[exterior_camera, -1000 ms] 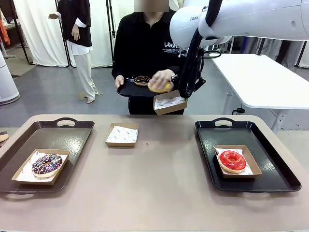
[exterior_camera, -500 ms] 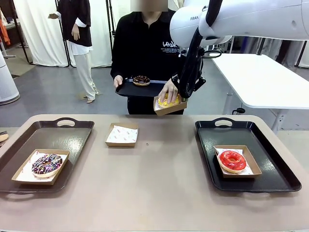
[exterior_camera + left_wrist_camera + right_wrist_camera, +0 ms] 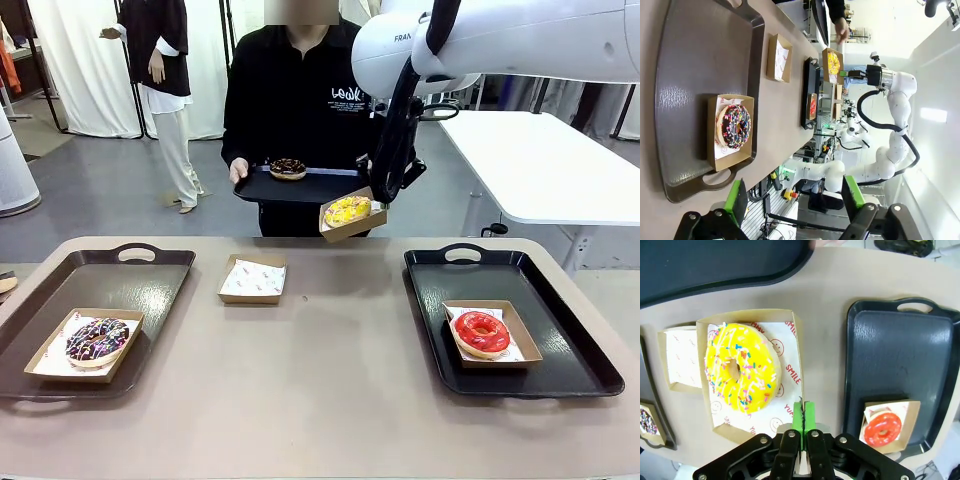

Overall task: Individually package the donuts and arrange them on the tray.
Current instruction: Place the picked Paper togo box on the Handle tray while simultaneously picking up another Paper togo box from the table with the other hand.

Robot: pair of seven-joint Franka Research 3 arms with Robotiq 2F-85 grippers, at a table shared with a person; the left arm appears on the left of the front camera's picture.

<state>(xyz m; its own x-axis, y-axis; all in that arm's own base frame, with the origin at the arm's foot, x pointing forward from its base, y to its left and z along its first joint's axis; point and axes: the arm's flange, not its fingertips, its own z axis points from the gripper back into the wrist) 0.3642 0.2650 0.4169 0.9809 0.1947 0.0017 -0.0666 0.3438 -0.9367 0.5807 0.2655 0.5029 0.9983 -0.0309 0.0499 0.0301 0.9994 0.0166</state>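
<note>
1. Since the earlier frame, the person's hand [image 3: 842, 31] has lifted off the yellow donut [image 3: 347, 210], which now lies alone on the liner of the box [image 3: 352, 229].
2. Right gripper [image 3: 803, 416]: the pads are pinched together on one side wall of the box and hold it in the air above the far part of the table, just in front of the person.
3. Left gripper [image 3: 795, 200]: the fingers are spread wide and hold nothing. It hangs off to the side of the left tray [image 3: 685, 45].
4. Step in hand (a judgement): carry the boxed donut to the right tray [image 3: 470, 272], where the red donut [image 3: 482, 332] already sits boxed in the near part.
5. Procedure:
   - Keep the box level, since a single-wall grip lets the loaded side sag.
   - Move slowly so the donut does not slide.
   - Lower onto the bare far part of the tray, clear of the red donut's box.
   - Part the pads only once the base rests flat.
</note>
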